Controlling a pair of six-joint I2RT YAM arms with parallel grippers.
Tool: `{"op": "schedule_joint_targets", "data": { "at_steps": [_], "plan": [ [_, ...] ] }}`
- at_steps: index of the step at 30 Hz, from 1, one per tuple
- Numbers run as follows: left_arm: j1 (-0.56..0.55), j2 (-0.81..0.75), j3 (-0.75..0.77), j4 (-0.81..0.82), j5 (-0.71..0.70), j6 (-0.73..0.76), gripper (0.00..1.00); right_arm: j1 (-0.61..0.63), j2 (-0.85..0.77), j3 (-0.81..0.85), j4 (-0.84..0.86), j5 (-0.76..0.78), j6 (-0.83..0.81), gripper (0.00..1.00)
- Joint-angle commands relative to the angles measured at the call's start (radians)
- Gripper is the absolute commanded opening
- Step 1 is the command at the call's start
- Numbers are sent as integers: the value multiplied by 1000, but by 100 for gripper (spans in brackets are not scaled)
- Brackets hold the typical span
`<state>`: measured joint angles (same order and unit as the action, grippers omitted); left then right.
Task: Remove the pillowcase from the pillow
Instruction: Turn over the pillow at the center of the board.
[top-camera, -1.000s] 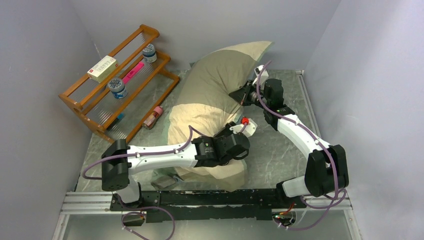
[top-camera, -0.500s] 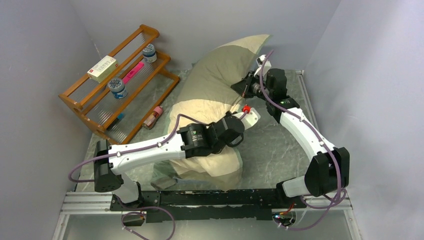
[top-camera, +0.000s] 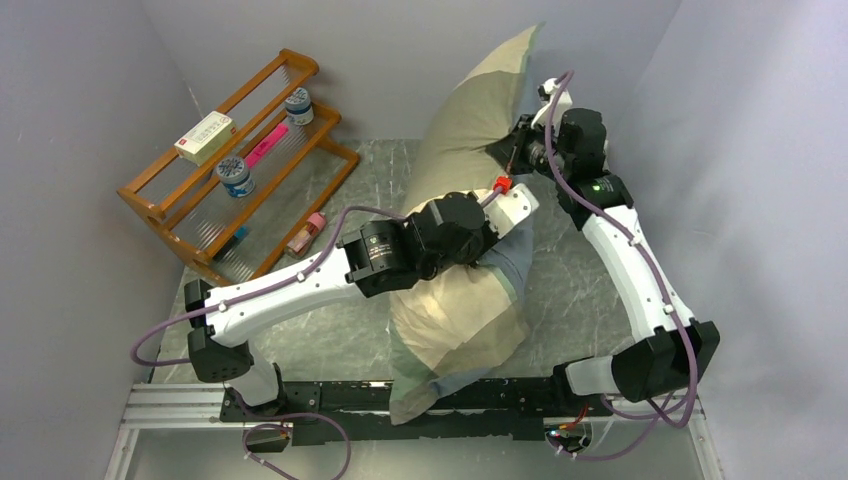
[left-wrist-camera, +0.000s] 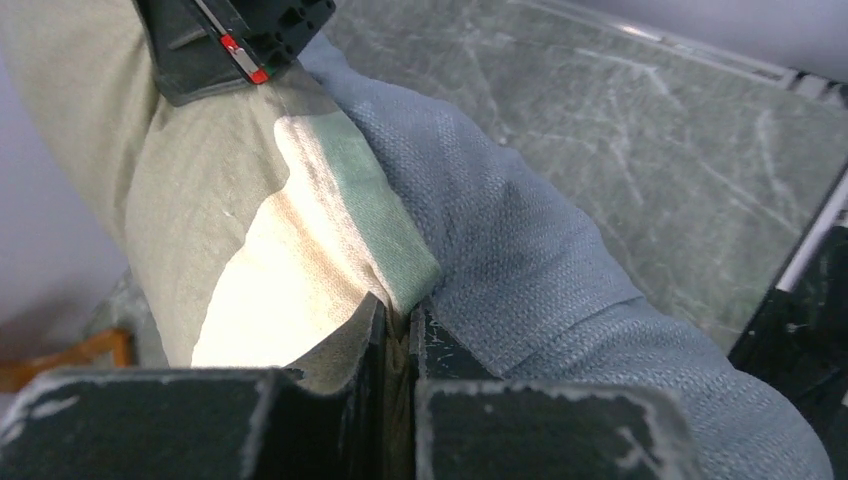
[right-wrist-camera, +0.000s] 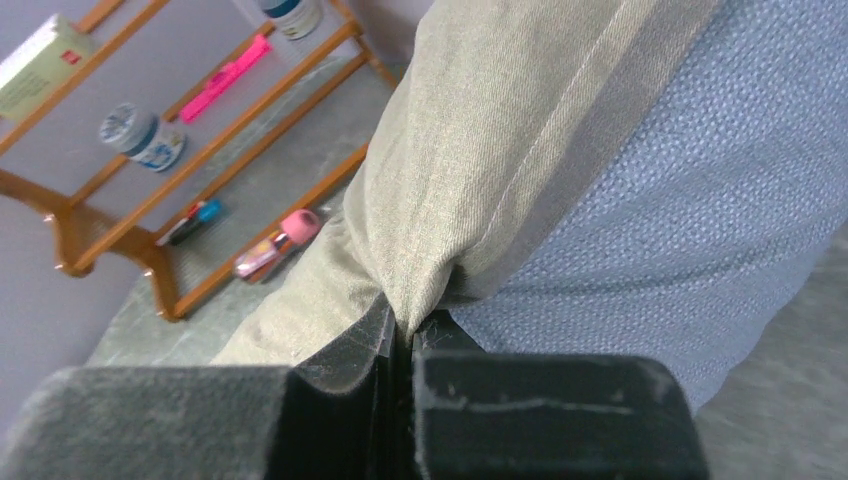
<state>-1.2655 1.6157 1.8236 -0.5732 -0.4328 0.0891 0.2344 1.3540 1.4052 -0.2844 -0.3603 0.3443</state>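
The pillowcase (top-camera: 455, 310), beige and olive checks on one face and slate blue-grey on the other, hangs lifted above the table, its lower end near the front rail. My left gripper (top-camera: 497, 232) is shut on its green-edged seam (left-wrist-camera: 400, 235) at mid-height. My right gripper (top-camera: 514, 152) is shut on the olive cloth (right-wrist-camera: 470, 170) higher up, near the back wall. The case bulges as if stuffed; the white pillow itself is hidden inside it.
A wooden rack (top-camera: 235, 165) stands at the back left with a box (top-camera: 203, 137), two jars and a pink marker. A pink tube (top-camera: 306, 234) lies on the table beside it. Grey walls close in at the back and the right.
Both grippers have risen and moved right, lifting the cased pillow off the table until it hangs nearly upright. The blue-grey face now shows by the left gripper.
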Motion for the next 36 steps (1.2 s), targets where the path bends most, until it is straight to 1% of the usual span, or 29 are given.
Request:
{"op": "schedule_joint_targets", "data": {
  "at_steps": [1, 4, 6, 9, 10, 12, 17, 18, 19, 22, 23, 26, 28, 32, 36],
  "plan": [
    [26, -34, 7, 104, 233, -27, 5, -38, -93, 149, 177, 170, -115, 0],
    [85, -57, -82, 160, 356, -81, 5, -39, -93, 180, 139, 140, -136, 0],
    [131, -84, -145, 203, 445, -147, 5, -38, -81, 200, 116, 96, -141, 0],
    [223, -146, -270, 305, 636, -239, 5, -39, -43, 218, 93, 28, -136, 0],
    [252, -165, -309, 333, 672, -264, 5, -37, -27, 222, 88, 6, -134, 0],
    [297, -191, -370, 354, 686, -284, 5, -33, 7, 222, 84, -24, -129, 0],
    [397, -207, -434, 293, 650, -245, 5, 31, 108, 203, 98, -35, -124, 0],
    [411, -205, -435, 278, 630, -230, 5, 46, 130, 204, 101, -36, -123, 4],
    [420, -202, -433, 260, 606, -216, 5, 62, 152, 204, 108, -44, -121, 10],
    [431, -200, -426, 214, 550, -180, 5, 73, 195, 186, 173, -150, -76, 26],
    [434, -200, -426, 202, 536, -170, 5, 73, 198, 184, 188, -182, -62, 30],
    [444, -205, -430, 164, 491, -133, 5, 64, 197, 189, 210, -233, -40, 50],
    [453, -212, -443, 153, 464, -116, 5, 38, 179, 177, 236, -261, -16, 60],
    [470, -232, -482, 168, 455, -106, 5, -69, 133, 76, 355, -332, 96, 72],
    [475, -255, -509, 171, 437, -101, 5, -167, 97, -34, 405, -329, 165, 82]
  ]
}}
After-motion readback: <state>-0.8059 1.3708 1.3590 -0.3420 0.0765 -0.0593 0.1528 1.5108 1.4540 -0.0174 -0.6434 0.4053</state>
